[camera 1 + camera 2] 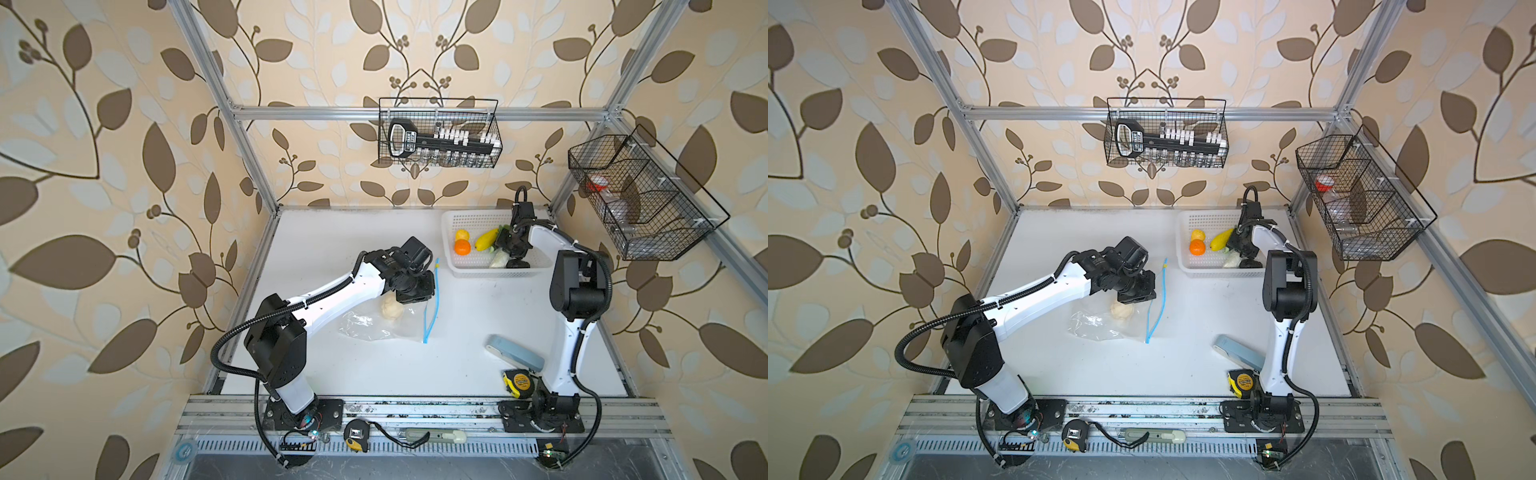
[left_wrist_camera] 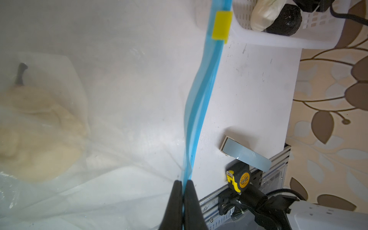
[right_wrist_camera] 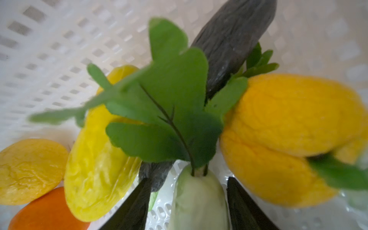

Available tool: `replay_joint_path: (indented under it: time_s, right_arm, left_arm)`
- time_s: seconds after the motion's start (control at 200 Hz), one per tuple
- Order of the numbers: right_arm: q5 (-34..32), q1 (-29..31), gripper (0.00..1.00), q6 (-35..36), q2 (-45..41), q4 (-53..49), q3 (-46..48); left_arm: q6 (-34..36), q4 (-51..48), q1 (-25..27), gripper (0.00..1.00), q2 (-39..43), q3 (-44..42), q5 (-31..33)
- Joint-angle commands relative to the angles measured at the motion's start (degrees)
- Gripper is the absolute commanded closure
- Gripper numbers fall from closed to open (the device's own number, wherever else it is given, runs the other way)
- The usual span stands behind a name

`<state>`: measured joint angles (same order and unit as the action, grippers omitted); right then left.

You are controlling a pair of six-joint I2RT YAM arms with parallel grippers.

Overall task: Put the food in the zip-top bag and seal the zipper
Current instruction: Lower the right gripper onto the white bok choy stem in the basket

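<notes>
Centre of a top view: zip-top bag [image 1: 374, 326] lies on bench [image 1: 332, 365], one beige food piece [image 1: 392, 309] inside. Film looks thin, floppy, slick. Left jaws are pinched shut on the blue zipper [image 2: 201, 103], prob the stiffest hold. Yellow slider [image 2: 221, 24] is upper centre in the wrist view. Upper right, white basket [image 1: 478, 272]: right jaws apart, straddling a pale radish-like veg [image 3: 196, 199] w/ leaves. Prob light, firm; grip body, not foliage.
</notes>
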<state>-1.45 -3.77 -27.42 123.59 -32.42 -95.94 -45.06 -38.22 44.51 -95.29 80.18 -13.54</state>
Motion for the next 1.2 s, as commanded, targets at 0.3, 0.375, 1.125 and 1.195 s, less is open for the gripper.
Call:
replay_joint_path:
  time_s: [0.3, 0.375, 1.125, 1.195]
  right_arm:
    - [1.9, -0.2, 0.44, -0.1, 2.9, -2.6, -2.4]
    - [2.9, -0.2, 0.46, 0.1, 1.9, -1.3, -1.5]
    - [6.4, -1.2, 0.54, -4.1, -6.2, 1.8, 2.7]
    - [4.4, -1.2, 0.48, -4.0, -5.8, 0.5, 2.6]
  left_arm:
    - [0.9, -0.1, -0.9, 1.0, 0.0, 2.6, -0.7]
    - [0.9, -0.1, -0.9, 1.0, -0.1, 2.7, -1.0]
    - [0.1, -0.6, -0.9, 1.0, 0.4, 3.1, -0.9]
    - [0.0, -0.5, -0.9, 1.0, 0.7, 2.8, -0.9]
